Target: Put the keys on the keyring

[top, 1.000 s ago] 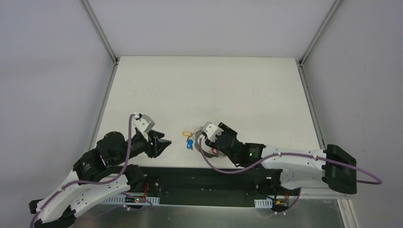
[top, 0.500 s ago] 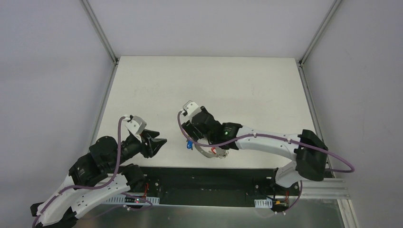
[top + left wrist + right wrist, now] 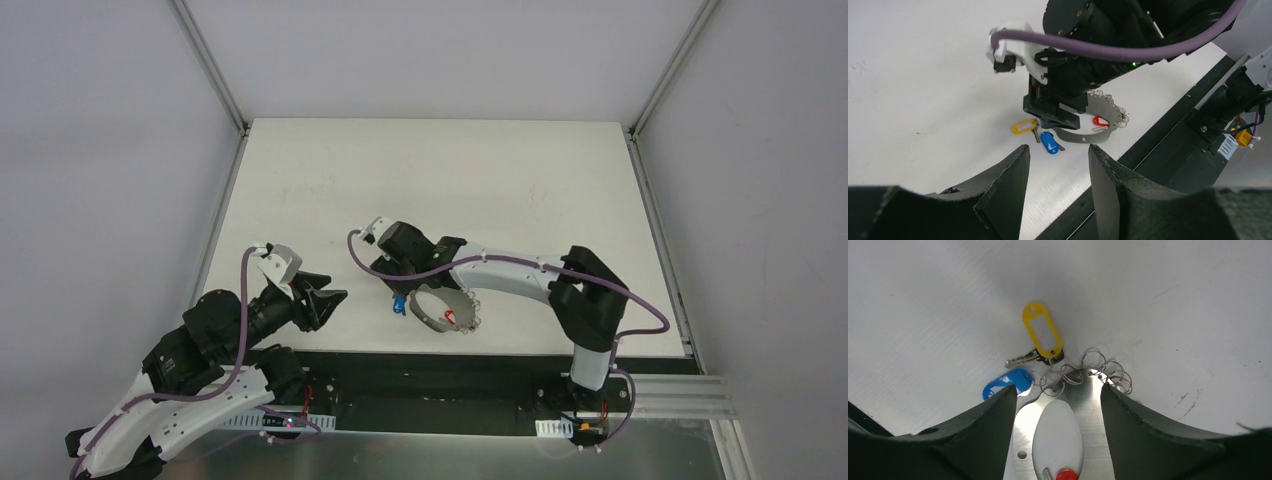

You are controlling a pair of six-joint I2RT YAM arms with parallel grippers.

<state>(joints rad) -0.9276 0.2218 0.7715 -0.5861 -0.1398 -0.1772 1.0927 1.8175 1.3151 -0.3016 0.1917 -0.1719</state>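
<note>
Swung leftward, right pincer [image 3: 1057, 387] now gapes released over the keyring [image 3: 1095, 410] and keys [image 3: 1042, 335]; left pincer [image 3: 1058, 148] released too.

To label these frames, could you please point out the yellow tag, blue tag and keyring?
yellow tag [image 3: 1042, 335]: right wrist view, its white label window.
blue tag [image 3: 1049, 142]: left wrist view, its plastic body.
keyring [image 3: 1083, 390]: right wrist view, its flat metal band.

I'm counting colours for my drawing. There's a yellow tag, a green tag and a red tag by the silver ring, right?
Almost. The green one is wrong: that tag is blue. The left wrist view shows the blue tag beside the yellow tag, with the red tag by the silver ring.
</note>
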